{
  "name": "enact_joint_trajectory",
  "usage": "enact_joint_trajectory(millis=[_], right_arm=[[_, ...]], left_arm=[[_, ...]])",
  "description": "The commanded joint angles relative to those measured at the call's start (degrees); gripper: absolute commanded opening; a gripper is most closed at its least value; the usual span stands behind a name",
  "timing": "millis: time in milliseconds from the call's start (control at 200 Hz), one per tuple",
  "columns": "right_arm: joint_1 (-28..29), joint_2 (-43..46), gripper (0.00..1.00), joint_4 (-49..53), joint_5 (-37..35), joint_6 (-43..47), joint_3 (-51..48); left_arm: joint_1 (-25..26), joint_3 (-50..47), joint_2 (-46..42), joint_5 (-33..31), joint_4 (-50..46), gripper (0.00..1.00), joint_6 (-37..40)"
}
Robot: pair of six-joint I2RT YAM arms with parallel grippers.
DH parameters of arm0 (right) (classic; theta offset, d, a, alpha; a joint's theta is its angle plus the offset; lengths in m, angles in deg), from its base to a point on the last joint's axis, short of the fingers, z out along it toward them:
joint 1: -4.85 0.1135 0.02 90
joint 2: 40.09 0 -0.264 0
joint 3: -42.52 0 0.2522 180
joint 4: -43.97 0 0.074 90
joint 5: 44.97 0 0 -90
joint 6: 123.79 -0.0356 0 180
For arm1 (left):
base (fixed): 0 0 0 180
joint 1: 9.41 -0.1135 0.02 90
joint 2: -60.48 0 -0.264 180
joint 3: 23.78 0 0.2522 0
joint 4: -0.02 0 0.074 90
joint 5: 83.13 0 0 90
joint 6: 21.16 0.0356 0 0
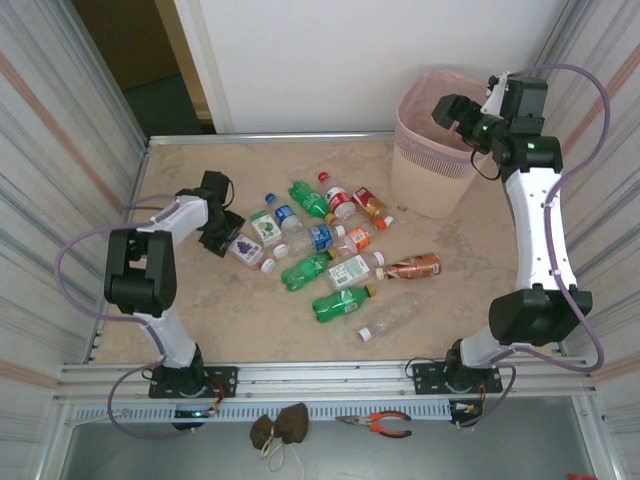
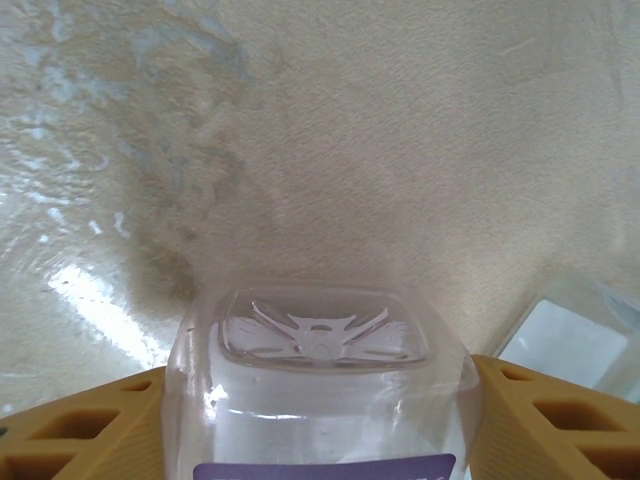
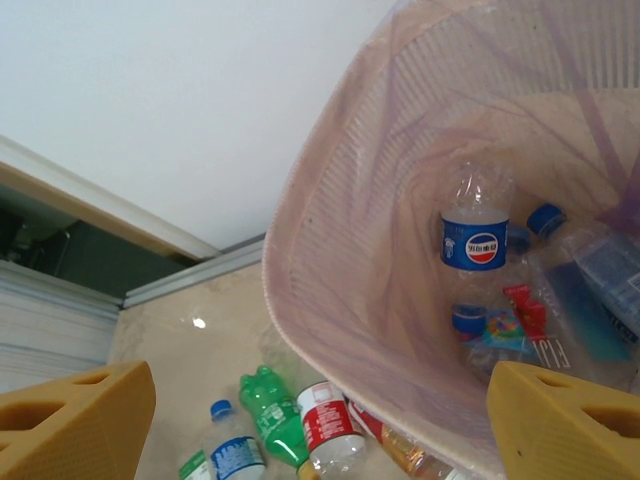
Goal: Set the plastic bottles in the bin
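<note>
Several plastic bottles (image 1: pixel 330 255) lie scattered mid-table: green ones, clear ones and a brown-orange one (image 1: pixel 412 266). My left gripper (image 1: pixel 222 228) is down at the left end of the scatter. In the left wrist view its yellow fingers (image 2: pixel 90 425) press both sides of a clear square bottle with a purple label (image 2: pixel 320 350), bottom facing away. The bin (image 1: pixel 428 175), pink-rimmed and beige, stands at the back right. My right gripper (image 1: pixel 458 110) hovers open over its rim, nothing between its fingers (image 3: pixel 75 420). Inside the bin (image 3: pixel 370 260) lie a blue-labelled bottle (image 3: pixel 474 228) and others.
Below the bin's rim, a green bottle (image 3: pixel 268 410) and a red-labelled one (image 3: pixel 328 425) lie close to its base. Corrugated walls close the table's left and right sides. Orange-handled pliers (image 1: pixel 378 424) and a brown bundle (image 1: pixel 280 428) rest on the ledge in front of the arm bases.
</note>
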Motion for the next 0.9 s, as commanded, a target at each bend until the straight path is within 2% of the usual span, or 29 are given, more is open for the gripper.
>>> enact_joint_trajectory(millis=[0, 160, 426, 661, 892], right_arm=[[0.9, 2.9, 0.84, -2.3, 0.8, 0.7, -1.8], [2.2, 5.9, 0.84, -8.3, 3.4, 1.4, -7.9], [7.3, 8.8, 0.83, -16.2, 11.5, 3.7, -15.5], [15.1, 10.7, 0.85, -21.4, 19.6, 9.1, -19.2], [20.3, 12.8, 0.89, -24.3, 26.9, 14.3, -21.5]], left_arm=[[-0.5, -1.5, -6.3, -1.3, 0.8, 0.58, 3.7], [-0.5, -3.7, -13.7, -0.9, 3.7, 0.57, 10.2], [-0.5, -9.1, -27.1, 6.9, 16.0, 0.51, 19.4], [-0.5, -13.8, -34.5, 23.4, 36.3, 0.49, 23.7], [-0.4, -12.5, -33.5, 42.3, 57.2, 0.43, 23.7]])
